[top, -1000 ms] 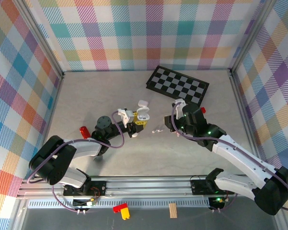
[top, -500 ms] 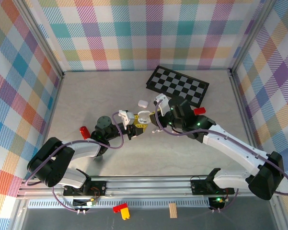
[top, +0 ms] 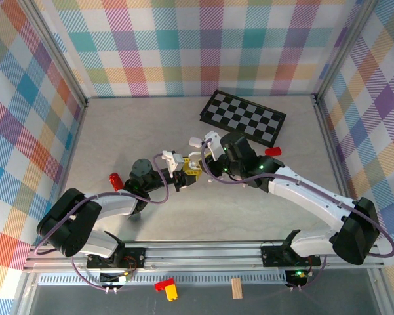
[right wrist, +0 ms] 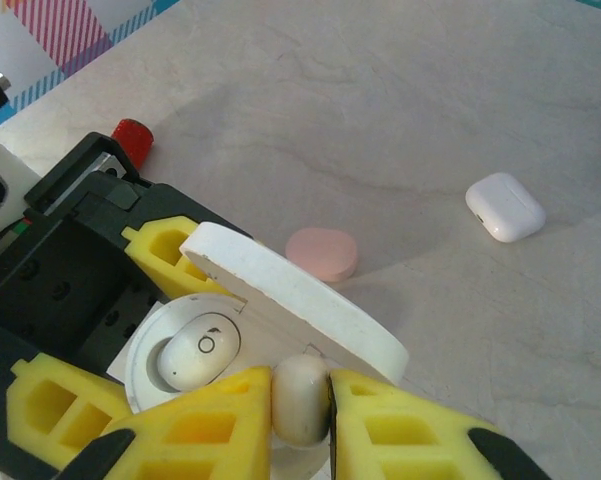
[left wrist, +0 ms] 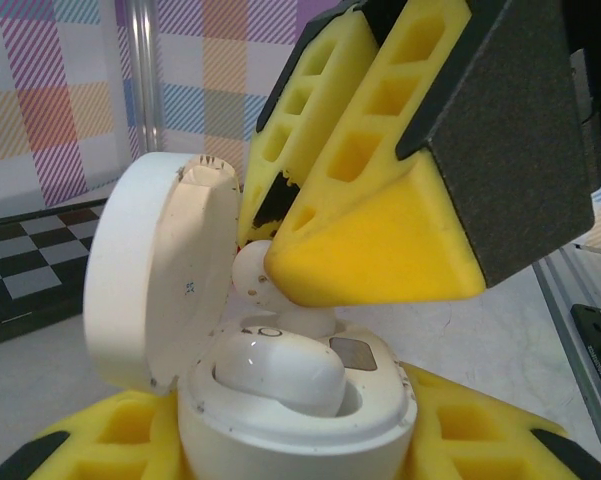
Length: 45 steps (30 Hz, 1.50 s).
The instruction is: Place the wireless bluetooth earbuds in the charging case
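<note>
Right gripper [right wrist: 300, 408] has crossed to the open round white plastic charging case [left wrist: 145, 270], jaws clamped on a small white plastic earbud [right wrist: 300, 385] directly over it. Left gripper [top: 190, 168] jaws grip the case. A second white earbud [right wrist: 202, 350] sits seated. Insertion judged imminent.

I'm looking into a robot lab cell: plaid-printed walls [top: 183, 46] close three sides of the grey table [top: 131, 125], and an aluminium mounting rail [top: 203, 248] runs along its near edge

Arms [top: 315, 200] white-and-black, purple cables [top: 165, 191]; left claw [left wrist: 295, 440], right claw [right wrist: 300, 400]: yellow cellular fingers [right wrist: 210, 430], black backing.
</note>
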Each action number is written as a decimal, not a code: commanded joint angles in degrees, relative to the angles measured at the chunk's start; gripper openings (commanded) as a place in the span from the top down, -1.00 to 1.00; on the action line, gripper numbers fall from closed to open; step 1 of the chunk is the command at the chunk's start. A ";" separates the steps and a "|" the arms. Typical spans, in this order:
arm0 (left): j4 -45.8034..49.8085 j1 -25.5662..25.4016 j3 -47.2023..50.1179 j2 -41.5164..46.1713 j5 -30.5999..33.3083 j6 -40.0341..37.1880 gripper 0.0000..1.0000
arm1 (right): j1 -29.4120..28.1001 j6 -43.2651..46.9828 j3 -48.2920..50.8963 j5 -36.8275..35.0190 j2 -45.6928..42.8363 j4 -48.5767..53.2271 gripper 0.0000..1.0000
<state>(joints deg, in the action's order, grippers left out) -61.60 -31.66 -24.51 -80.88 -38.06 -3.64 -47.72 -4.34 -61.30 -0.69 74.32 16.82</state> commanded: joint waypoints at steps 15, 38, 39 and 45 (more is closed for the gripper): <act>-3.78 0.72 -0.64 -0.11 -0.33 0.74 0.29 | -0.92 5.75 -1.06 0.98 1.21 2.21 0.58; -2.30 0.72 -0.25 1.08 -2.55 -0.81 0.29 | 4.46 -13.49 1.98 4.83 -6.12 -9.33 -0.04; -2.29 0.72 -0.28 0.95 -2.82 -0.84 0.28 | 5.46 -15.13 0.17 5.98 -4.68 -7.68 0.02; -2.16 0.72 0.03 1.67 -2.86 -0.84 0.28 | 6.78 -13.85 -8.04 5.92 3.18 1.41 0.13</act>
<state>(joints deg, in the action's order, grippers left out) -61.91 -31.62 -24.51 -80.95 -39.46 -3.70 -40.77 -17.06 -66.41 3.75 75.55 13.39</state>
